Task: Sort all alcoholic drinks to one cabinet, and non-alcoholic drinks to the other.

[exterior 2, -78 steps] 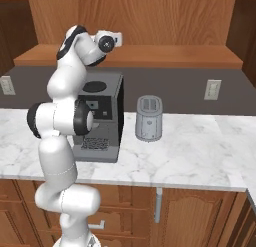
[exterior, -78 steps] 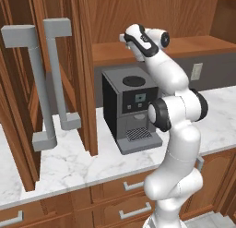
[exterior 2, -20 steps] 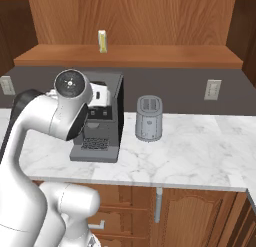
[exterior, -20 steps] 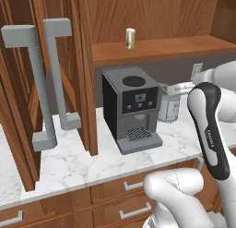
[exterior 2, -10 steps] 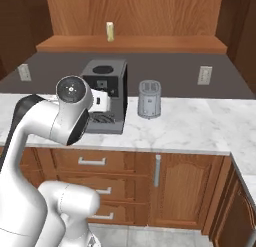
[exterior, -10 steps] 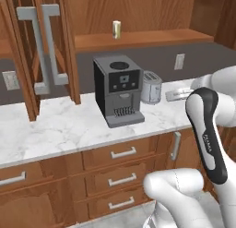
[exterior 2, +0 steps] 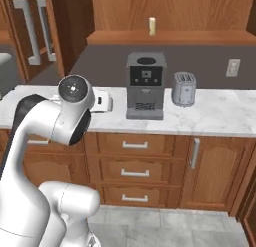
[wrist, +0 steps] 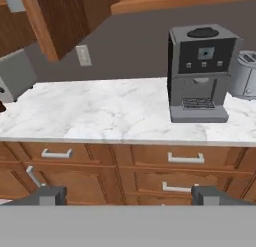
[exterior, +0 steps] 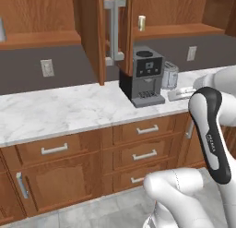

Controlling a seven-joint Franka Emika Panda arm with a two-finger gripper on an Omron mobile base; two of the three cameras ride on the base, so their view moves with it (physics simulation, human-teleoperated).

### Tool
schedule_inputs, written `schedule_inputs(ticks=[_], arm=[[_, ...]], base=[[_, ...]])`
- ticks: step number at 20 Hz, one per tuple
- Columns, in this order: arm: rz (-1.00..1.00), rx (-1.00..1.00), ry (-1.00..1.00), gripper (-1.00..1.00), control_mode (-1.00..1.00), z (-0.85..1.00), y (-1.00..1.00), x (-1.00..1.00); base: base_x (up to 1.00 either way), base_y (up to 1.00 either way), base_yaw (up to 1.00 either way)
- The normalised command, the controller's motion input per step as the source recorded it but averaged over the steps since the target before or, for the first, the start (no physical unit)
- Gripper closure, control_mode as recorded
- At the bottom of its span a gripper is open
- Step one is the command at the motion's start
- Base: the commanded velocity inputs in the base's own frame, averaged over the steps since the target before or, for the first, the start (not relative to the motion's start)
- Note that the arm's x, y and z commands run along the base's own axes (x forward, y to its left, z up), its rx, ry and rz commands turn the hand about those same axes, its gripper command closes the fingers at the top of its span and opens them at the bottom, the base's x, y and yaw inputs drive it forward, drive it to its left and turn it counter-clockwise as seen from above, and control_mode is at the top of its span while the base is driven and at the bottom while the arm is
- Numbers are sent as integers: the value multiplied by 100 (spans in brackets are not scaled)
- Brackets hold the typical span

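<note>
A short pale cream-yellow can (exterior: 142, 23) (exterior 2: 152, 26), one of the non-alcoholic drinks, stands alone on the open cabinet's shelf above the coffee machine. My gripper (wrist: 129, 197) is open and holds nothing, its fingertips (wrist: 48, 196) far apart. It is pulled well back from the counter and faces the drawer fronts. The white hand (exterior 2: 102, 101) (exterior: 182, 92) hangs at about counter height, far below the can. A pale grey-white object (exterior: 1, 29) sits on the left cabinet's shelf, cut off by the picture's edge. I cannot tell whether it is one of the alcoholic drinks.
A black coffee machine (exterior: 147, 77) (wrist: 201, 73) and a silver toaster (exterior 2: 183, 88) (exterior: 169, 75) stand on the marble counter (exterior: 60, 111). An open cabinet door (exterior: 108, 31) with long grey handles juts out left of the machine. A grey appliance (wrist: 15, 76) sits at the counter's left. Drawers (wrist: 185, 158) run below.
The whole picture has shifted: the base has backed away, so the counter and cabinets look smaller and farther. Before that, the arm came down from the shelf, leaving the can there. The gripper stays open.
</note>
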Motion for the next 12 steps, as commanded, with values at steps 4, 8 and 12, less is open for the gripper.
schedule_inputs(ticks=[4, 8, 12], arm=[[0, 0, 0, -100, 100, 0, 0, 0], [0, 0, 0, -100, 100, 0, 0, 0], [0, 0, 0, -100, 100, 0, 0, 0]], base=[[-9, 100, 0], [-4, 100, 0], [-3, 100, -1]])
